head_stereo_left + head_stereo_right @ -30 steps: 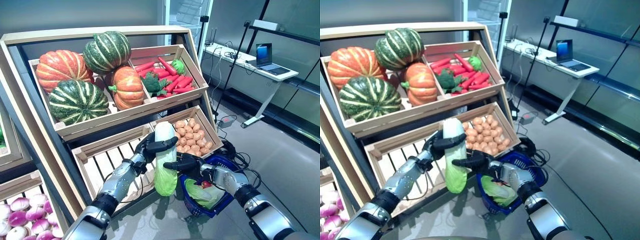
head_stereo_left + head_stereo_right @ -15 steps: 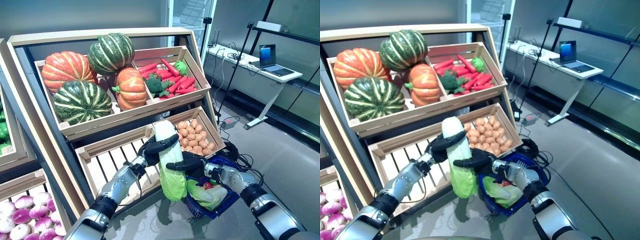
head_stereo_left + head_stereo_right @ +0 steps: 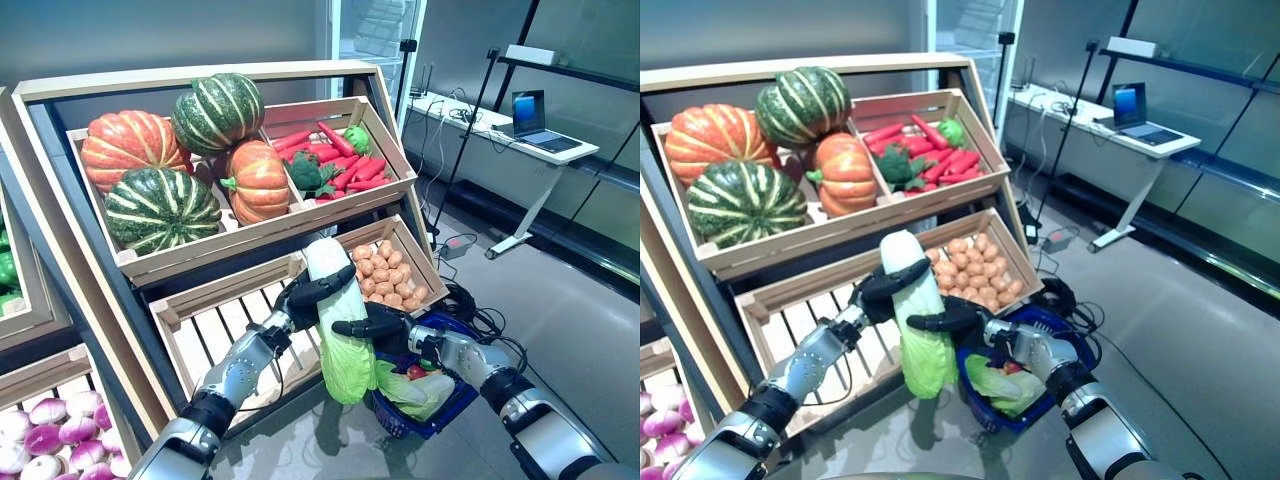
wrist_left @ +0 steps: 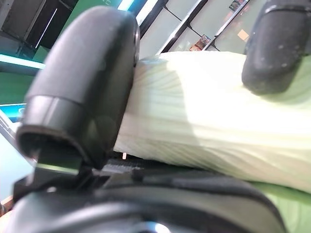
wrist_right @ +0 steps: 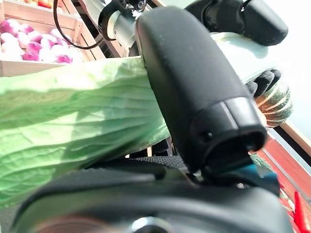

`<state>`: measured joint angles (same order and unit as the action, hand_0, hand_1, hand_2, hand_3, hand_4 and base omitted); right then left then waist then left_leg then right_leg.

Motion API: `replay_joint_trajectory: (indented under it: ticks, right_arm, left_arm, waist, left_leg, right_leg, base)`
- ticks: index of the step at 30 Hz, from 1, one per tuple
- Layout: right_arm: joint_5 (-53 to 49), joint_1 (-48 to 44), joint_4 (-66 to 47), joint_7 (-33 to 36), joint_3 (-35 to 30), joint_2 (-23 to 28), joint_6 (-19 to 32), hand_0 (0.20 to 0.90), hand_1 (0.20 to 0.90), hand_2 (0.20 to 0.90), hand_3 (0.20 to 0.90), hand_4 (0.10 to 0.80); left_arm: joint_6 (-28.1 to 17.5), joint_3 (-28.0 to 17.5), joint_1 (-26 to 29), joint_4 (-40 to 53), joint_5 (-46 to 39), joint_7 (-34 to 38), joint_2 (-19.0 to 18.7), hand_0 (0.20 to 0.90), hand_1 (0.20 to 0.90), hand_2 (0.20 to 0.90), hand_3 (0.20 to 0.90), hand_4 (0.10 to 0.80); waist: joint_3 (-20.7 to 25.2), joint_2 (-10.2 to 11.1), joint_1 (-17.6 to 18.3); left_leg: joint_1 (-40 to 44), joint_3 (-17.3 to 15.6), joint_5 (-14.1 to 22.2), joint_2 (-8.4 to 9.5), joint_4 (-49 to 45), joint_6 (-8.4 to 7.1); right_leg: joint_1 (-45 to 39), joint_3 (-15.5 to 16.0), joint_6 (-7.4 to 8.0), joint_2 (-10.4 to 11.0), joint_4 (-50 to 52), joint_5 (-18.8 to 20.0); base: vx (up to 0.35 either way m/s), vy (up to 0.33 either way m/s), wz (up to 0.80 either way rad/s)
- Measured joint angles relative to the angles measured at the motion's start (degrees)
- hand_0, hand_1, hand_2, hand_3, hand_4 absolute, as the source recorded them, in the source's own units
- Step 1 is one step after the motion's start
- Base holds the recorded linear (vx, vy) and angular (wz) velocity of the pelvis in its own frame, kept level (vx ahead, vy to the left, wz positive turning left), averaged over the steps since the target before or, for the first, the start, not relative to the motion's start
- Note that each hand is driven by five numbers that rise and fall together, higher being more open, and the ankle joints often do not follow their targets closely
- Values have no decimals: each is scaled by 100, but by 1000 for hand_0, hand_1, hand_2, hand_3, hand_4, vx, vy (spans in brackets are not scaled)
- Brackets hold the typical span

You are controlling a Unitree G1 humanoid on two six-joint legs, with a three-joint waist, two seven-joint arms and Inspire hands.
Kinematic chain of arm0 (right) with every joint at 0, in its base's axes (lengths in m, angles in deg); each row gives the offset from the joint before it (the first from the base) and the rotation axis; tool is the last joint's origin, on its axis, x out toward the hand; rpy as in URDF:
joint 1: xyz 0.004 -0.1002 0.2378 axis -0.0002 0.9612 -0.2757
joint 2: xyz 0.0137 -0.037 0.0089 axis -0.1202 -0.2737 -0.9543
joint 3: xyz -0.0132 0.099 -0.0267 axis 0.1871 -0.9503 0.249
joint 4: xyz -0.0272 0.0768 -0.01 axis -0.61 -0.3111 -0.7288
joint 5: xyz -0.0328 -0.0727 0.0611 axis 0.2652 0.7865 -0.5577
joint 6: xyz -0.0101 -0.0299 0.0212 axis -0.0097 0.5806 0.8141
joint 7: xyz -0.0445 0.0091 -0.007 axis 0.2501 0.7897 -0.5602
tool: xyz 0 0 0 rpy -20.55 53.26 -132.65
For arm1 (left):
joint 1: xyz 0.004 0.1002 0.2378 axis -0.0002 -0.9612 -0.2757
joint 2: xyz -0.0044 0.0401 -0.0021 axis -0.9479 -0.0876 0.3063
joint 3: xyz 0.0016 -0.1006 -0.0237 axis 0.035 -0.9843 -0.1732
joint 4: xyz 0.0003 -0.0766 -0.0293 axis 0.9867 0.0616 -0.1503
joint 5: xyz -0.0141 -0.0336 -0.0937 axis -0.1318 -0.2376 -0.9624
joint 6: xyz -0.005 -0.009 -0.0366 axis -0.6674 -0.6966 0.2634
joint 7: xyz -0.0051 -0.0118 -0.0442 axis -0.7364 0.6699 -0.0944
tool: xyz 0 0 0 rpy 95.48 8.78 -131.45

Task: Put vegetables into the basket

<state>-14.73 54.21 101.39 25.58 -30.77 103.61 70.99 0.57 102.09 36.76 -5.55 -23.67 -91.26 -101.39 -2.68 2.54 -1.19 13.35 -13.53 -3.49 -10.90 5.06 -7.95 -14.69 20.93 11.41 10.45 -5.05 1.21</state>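
Note:
A long napa cabbage [image 3: 343,345], white at the top and green at the bottom, hangs upright in front of the stand's lower crate. My left hand [image 3: 305,293] is shut on its white upper part; its thumb [image 4: 82,92] and a finger press on the cabbage [image 4: 204,121]. My right hand [image 3: 378,325] grips the cabbage's middle from the basket side, with its thumb [image 5: 194,87] laid over the green leaves [image 5: 73,111]. The blue basket [image 3: 452,398] stands on the floor just to the right of the cabbage. It holds a green leafy vegetable [image 3: 405,385] and a small red one [image 3: 415,371].
The wooden stand [image 3: 200,265] with slanted crates rises right behind the hands. The slatted lower left crate [image 3: 215,330] is beside my left arm. A potato crate [image 3: 390,275] sits just above the basket. A desk with a laptop [image 3: 530,110] stands far right across open grey floor.
The cabbage and both hands have moved a little upwards. The camera has shifted slightly too.

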Motion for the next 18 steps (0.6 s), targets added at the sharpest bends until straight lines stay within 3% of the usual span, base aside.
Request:
replay_joint_trajectory:
  ticks: [18]
  right_arm:
    - [315,289,125,28,-264,85,-1,300,300,300,300,400]
  left_arm:
    - [247,-157,-35,70,980,-178,26,900,900,900,900,800]
  waist:
    - [6,8,34]
  left_leg:
    - [16,-67,0,-2,0,1]
  right_leg:
    - [31,-62,-6,-3,0,18]
  base:
    - [8,-4,-1]
